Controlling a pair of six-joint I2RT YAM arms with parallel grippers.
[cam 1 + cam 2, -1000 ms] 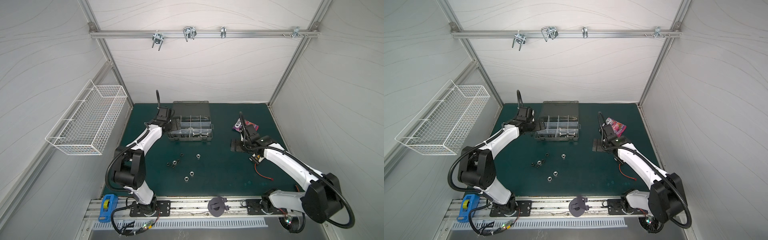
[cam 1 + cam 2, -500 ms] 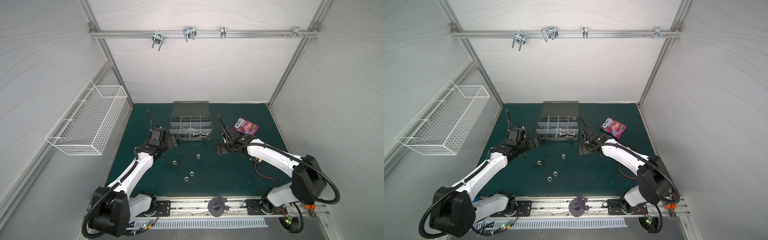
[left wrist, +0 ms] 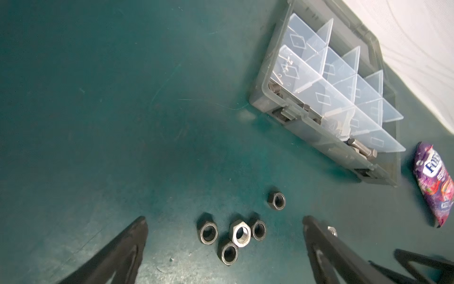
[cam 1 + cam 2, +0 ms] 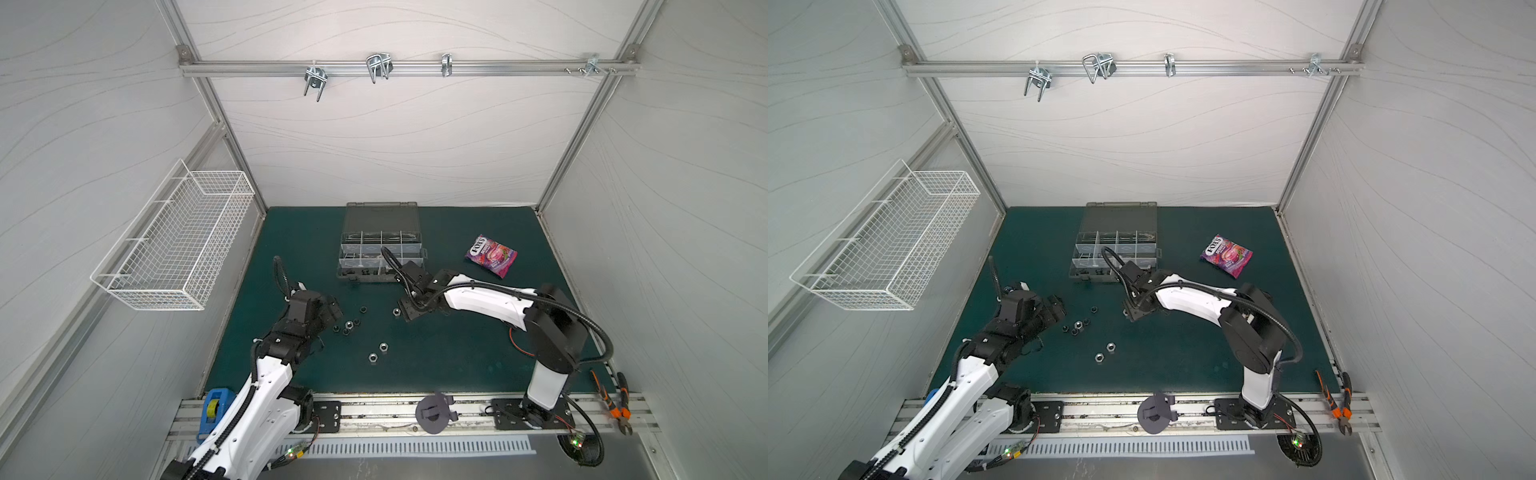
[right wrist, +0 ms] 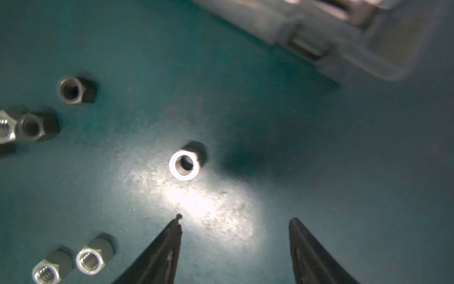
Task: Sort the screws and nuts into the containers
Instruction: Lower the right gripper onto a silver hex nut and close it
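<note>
So, far left in a top view we see the wire basket on the wall. Next the left gripper, jaws spread fully, nothing held. In the left wrist view a cluster of four nuts lies btw its fingers on the mat, untouched. Lower ctr lie two silver nuts. Upper ctr sits the organizer case, lid open, w/ bolts in a front compartment. Just right, a lone silver nut lies beside the right gripper, jaws partly apart, empty, nut ahead of the tips. Upper right: candy pack.
</note>
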